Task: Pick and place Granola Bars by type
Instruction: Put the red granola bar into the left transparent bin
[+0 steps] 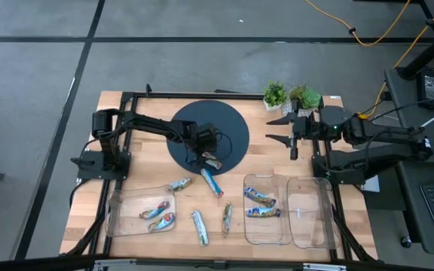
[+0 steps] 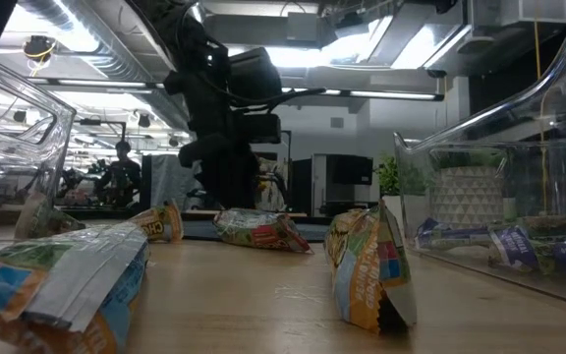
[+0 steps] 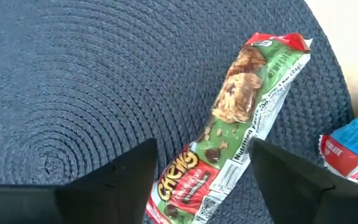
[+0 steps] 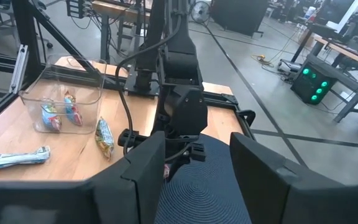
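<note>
A green-wrapped granola bar (image 3: 241, 118) lies flat on the dark round mat (image 1: 202, 124), near the mat's near edge. My left gripper (image 3: 204, 180) hangs over it, open, with one finger on each side of the bar's lower end and no plain touch. In the high view the left gripper (image 1: 211, 158) sits over that bar (image 1: 214, 162). A blue bar (image 3: 353, 143) lies just off the mat. My right gripper (image 1: 281, 129) waits open at the table's right, far side, and its fingers (image 4: 148, 168) point toward the left arm.
Several loose bars lie on the wood near the front: (image 1: 179, 183), (image 1: 212, 181), (image 1: 200, 226), (image 1: 226, 218). The clear left tray (image 1: 119, 218) holds two bars. A clear tray (image 1: 266, 233) right of centre holds two blue bars, with another tray (image 1: 311, 226) beside it. Potted plants (image 1: 291, 96) stand at the far edge.
</note>
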`<state>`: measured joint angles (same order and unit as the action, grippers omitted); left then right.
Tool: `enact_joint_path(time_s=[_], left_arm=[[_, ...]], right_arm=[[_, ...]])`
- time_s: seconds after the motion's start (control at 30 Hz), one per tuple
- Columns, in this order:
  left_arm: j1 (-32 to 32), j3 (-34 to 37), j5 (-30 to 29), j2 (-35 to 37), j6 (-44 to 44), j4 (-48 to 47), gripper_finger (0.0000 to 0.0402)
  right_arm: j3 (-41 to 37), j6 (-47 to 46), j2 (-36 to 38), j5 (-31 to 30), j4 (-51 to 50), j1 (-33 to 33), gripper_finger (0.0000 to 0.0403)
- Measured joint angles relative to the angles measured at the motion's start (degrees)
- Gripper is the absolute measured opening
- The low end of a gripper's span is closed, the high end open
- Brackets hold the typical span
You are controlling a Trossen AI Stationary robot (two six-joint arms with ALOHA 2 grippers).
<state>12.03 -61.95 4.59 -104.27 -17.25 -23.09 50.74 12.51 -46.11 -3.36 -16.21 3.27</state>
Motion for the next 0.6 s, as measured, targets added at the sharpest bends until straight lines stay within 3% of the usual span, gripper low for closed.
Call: enact_joint_path(time_s=[0.2, 0.6], left_arm=[[-0.1, 0.0, 4.3, 0.0, 1.6, -1.4, 0.0195], [-1.2, 0.0, 4.1, 0.0, 4.1, -2.4, 0.0098]], right_arm=[[0.0, 0.0, 0.0, 0.0, 0.0, 0.0, 0.0184], [0.0, 0.2, 0.0, 0.0, -0.5, 0.0, 0.0184]])
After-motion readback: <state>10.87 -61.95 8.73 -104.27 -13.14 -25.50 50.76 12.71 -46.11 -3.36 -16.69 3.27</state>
